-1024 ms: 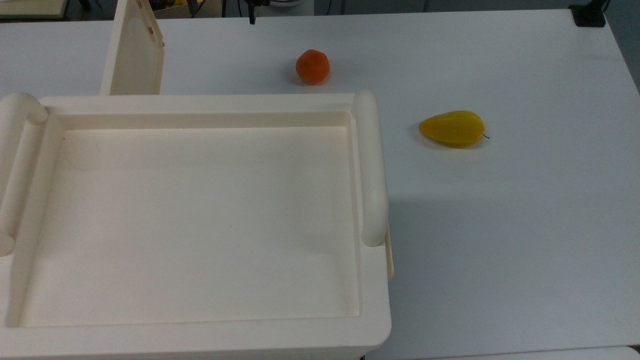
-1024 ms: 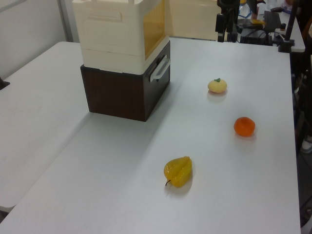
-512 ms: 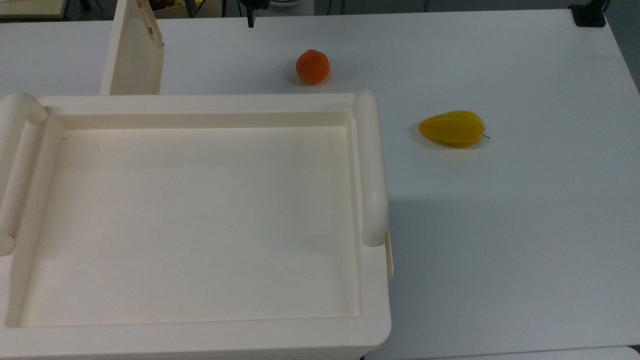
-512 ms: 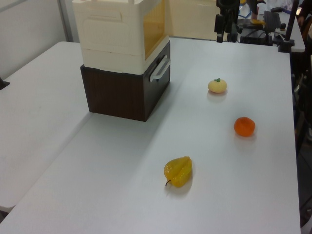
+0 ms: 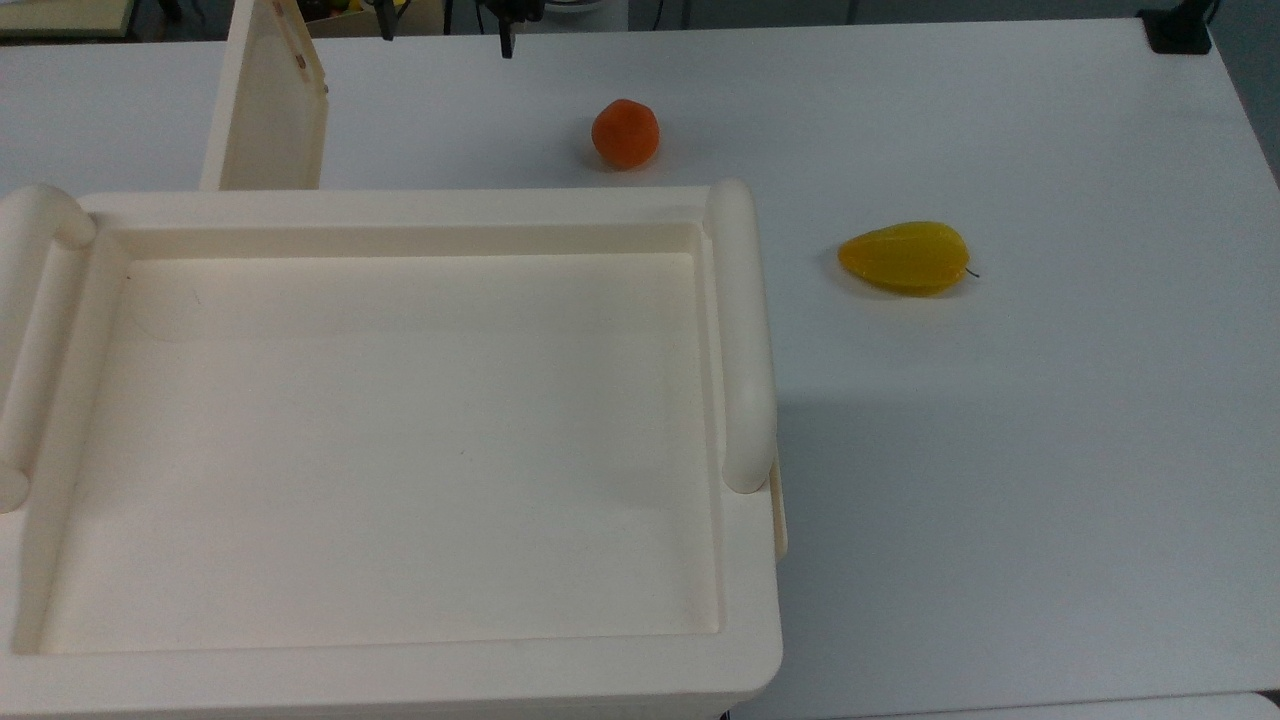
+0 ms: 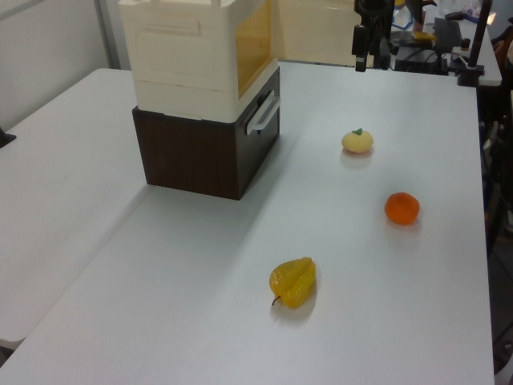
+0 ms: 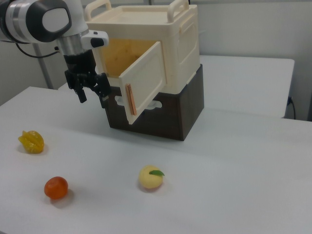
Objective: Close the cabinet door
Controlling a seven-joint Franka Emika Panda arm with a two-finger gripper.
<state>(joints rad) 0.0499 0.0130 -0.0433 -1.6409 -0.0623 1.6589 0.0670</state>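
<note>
From the right view's left: a yellow starfruit (image 7: 31, 141) and an orange (image 7: 56, 187) sit on the white desk (image 7: 234, 185). The end effector (image 7: 92, 97) hangs above the desk with its fingers (image 7: 82, 94) spread apart, empty, just beside the cabinet door (image 7: 145, 83). That door stands swung open from the cream cabinet (image 7: 161, 36), hiding part of the amber interior. Right of it, a yellowish peach (image 7: 150, 178) lies in front of the dark base (image 7: 187, 109).

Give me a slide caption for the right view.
Open claw hangs beside the cabinet's half-open door, with three fruits on the white table.
</note>
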